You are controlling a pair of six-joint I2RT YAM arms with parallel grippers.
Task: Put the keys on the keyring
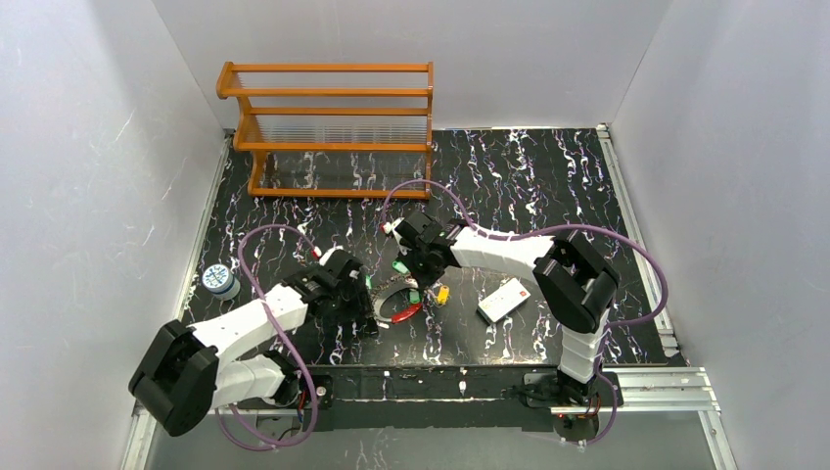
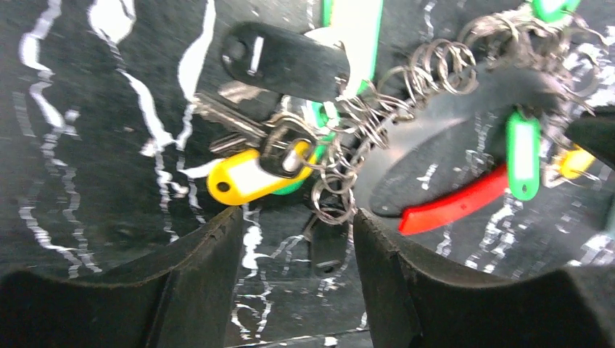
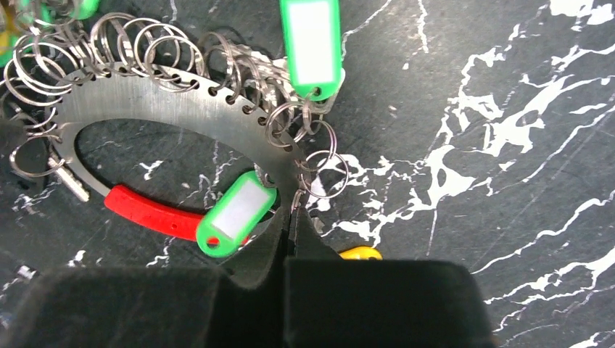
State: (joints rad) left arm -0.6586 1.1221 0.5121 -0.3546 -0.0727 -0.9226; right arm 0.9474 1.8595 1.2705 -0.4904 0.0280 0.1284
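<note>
The keyring [image 3: 185, 109] is a flat oval metal plate with a red section [image 3: 145, 212] and many split rings; it lies mid-table [image 1: 396, 311]. Green-headed keys [image 3: 310, 45] [image 3: 233, 212] hang from it. A yellow-headed key [image 3: 360, 253] peeks out beside my right gripper [image 3: 291, 217], which is shut, its tips pinching a thin split ring at the plate's rim. My left gripper [image 2: 297, 217] stands open at the plate's other end, straddling a dark tag [image 2: 332, 250] flat on the table. Another yellow-headed key [image 2: 243, 177] and a black tag [image 2: 286, 61] lie just beyond its fingertips.
A white box with a red mark [image 1: 503, 299] lies right of the keyring. An orange wooden rack [image 1: 333, 127] stands at the back. A small round white container [image 1: 219, 281] sits near the left edge. Purple cables [image 1: 274, 294] loop around both arms.
</note>
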